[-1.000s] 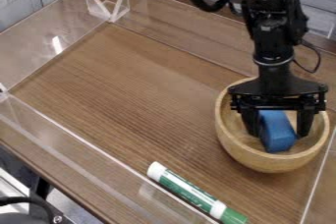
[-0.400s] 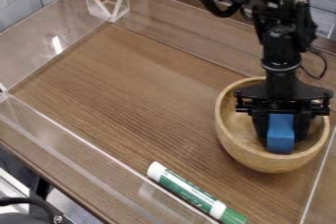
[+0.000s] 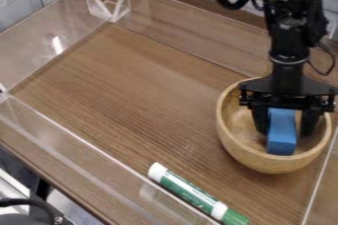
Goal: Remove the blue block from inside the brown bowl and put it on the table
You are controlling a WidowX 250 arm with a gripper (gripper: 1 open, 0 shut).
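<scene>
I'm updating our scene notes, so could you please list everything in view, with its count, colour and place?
Blue block: one, blue, inside the bowl
Bowl: one, light brown, right side of the table
Marker: one, white and green, lying near the front edge
Table: one, brown wood grain, under the bowl and marker
Walls: several, clear, along the table's edges
Gripper: one, black, down at the bowl, around the block's upper part
Arm: one, black, reaching in from the top right

My claw (image 3: 280,120) reaches down into the brown bowl (image 3: 275,160), the blue block (image 3: 280,133) between my open fingers; the white-and-green marker (image 3: 197,195) lies outside the bowl, on the table (image 3: 126,96) below me
</scene>
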